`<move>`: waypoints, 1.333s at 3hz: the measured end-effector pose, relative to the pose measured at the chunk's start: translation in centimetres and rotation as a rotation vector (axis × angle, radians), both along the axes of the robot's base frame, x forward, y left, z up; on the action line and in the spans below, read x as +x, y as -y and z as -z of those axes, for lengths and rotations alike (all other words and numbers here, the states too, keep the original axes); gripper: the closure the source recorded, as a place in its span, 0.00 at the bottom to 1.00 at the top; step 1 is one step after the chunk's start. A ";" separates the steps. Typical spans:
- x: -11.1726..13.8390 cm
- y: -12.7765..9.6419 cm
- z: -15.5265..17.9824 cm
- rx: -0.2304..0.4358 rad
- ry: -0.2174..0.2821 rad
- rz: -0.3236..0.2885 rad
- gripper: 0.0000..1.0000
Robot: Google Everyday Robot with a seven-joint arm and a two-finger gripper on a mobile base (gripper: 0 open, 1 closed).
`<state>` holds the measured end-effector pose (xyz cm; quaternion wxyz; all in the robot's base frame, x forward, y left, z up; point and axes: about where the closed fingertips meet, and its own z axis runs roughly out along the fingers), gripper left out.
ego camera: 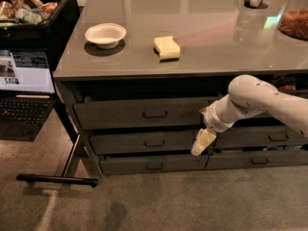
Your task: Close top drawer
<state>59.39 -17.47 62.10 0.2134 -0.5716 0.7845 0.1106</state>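
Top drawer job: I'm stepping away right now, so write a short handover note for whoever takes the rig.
Pincer: points down, low at the right end of the top drawer's front, over the drawer row below it.
Top drawer: pulled partway out from under the counter, with a dark gap above its front. Its handle is well to the left of the pincer.
Done: top drawer pushed part of the way in; the drawer is not yet shut.
Left: bring the pincer up against the front panel and push it in until it closes.

Cream gripper (203, 143) below greyish top drawer (139, 113).
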 end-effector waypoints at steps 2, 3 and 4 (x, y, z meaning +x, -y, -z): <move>0.0 0.4 0.9 0.016 -0.025 0.043 0.00; 0.1 0.5 1.0 0.017 -0.017 0.050 0.00; 0.1 0.5 1.0 0.017 -0.017 0.050 0.00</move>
